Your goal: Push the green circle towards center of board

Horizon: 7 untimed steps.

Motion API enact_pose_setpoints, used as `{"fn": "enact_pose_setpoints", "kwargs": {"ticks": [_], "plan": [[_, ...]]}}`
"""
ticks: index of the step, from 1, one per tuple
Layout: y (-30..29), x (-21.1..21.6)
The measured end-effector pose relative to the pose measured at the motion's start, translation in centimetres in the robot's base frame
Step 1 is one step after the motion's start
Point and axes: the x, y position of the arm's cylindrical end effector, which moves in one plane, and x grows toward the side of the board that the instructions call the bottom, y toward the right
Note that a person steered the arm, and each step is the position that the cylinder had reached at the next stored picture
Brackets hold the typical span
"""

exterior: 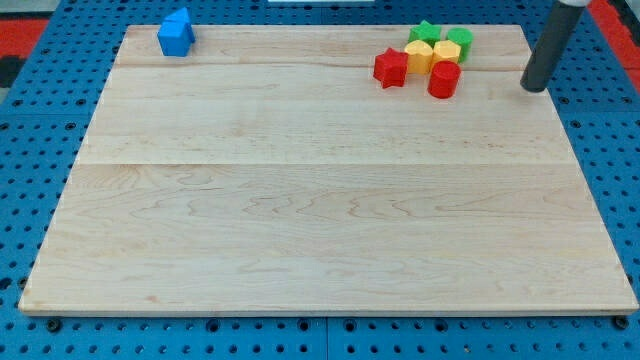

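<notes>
The green circle sits near the board's top right, at the right end of a tight cluster. Touching it are a green star and a yellow block, with a second yellow block further left. A red cylinder stands just below them and a red star to their left. My tip rests at the board's right edge, to the right of and a little below the cluster, apart from all blocks.
A blue block sits at the board's top left corner. The wooden board lies on a blue pegboard surface. The rod rises toward the view's top right.
</notes>
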Motion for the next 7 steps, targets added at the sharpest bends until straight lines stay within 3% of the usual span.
{"fn": "enact_pose_setpoints", "kwargs": {"ticks": [1,2,3,4,5,7], "plan": [[0.5,-4.8],[-4.1,-9.1],[-7.8,-10.0],[-10.0,-9.3],[-12.1,-5.3],[-12.8,-3.8]]}}
